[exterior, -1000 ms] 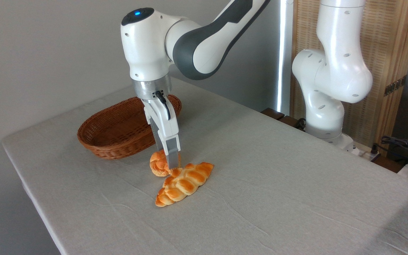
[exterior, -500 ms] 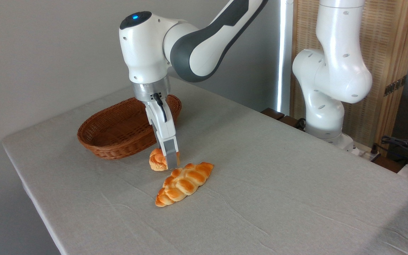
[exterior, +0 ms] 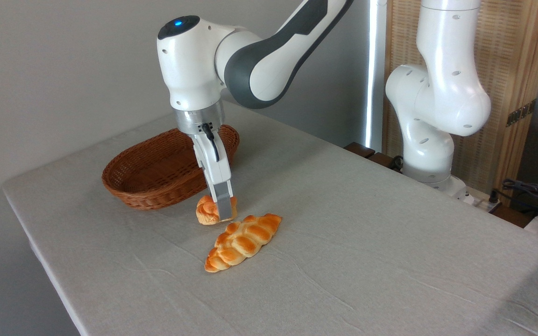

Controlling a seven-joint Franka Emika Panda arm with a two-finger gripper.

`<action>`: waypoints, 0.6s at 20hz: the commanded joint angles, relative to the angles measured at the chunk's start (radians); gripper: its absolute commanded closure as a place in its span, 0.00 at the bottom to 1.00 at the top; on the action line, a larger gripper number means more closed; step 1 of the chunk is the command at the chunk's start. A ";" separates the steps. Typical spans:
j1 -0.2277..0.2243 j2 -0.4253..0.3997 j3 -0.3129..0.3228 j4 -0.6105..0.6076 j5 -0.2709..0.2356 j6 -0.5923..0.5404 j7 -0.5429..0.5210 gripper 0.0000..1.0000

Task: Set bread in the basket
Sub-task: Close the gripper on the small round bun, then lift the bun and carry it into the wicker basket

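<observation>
Counter [exterior: 367, 261] covered in pale grey cloth, lightly creased; one white arm reaches over it from the base at the right rear.

Basket [exterior: 157, 175] is the landmark: reddish-brown wicker, oval, shallow, nothing seen inside; it sits toward the counter's far left corner.

Bun [exterior: 207, 211] just in front of the basket's near right rim, close to the wicker but not seen touching it; small, knotted, orange crust with a paler underside; whether there is any gap between it and the cloth is hard to judge from this angle.

Tool [exterior: 224, 212] points straight down in front of the basket's right end, still partly open and closing on the bun; the near finger [exterior: 224, 205] is a grey pad pressed flat against the bun's right side; the far finger is hidden behind it; the bun sticks out to the left of the pad.

Loaf [exterior: 243, 240] lies further forward and to the right of the basket; longer, braided, pointed at both ends, set diagonally on the cloth; its upper end is near the bun and the tool's tip but apart from both.

Wrist housing above the basket's right end shows a blue light on top; black cable runs down the tool's side.
</observation>
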 commanded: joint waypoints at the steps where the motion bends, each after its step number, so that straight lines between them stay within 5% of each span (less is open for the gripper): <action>1: -0.004 -0.012 0.014 -0.001 0.001 0.021 0.011 0.69; 12: -0.004 -0.057 0.018 0.039 -0.016 0.007 0.006 0.62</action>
